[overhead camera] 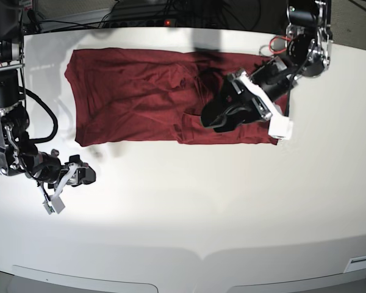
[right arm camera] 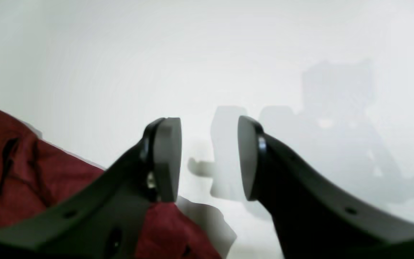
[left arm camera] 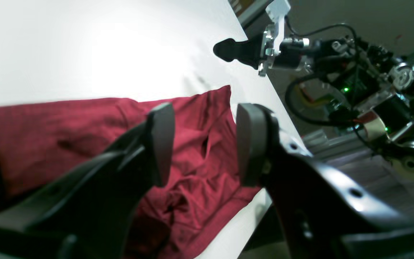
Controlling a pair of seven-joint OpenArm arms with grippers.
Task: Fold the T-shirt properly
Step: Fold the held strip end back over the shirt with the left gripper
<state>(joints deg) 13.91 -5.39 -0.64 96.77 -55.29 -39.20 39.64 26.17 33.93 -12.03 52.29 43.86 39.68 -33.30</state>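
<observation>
The T-shirt (overhead camera: 140, 91) is a plain maroon garment spread flat and wrinkled across the far half of the white table (overhead camera: 201, 213). My left gripper (overhead camera: 212, 119) hovers over its right part, near the front hem. In the left wrist view this gripper (left arm camera: 205, 144) is open, with nothing between its fingers and the creased T-shirt (left arm camera: 49, 133) below. My right gripper (overhead camera: 89, 175) sits low over bare table, in front of the shirt's left end and apart from it. The right wrist view shows it (right arm camera: 209, 158) open and empty, with the T-shirt (right arm camera: 9, 172) at the lower left.
Black cables (overhead camera: 140, 21) run behind the table's far edge. The right arm (left arm camera: 354, 72) shows across the table in the left wrist view, beyond the table edge (left arm camera: 264, 82). White table surface stretches from the shirt to the front rim (overhead camera: 201, 256).
</observation>
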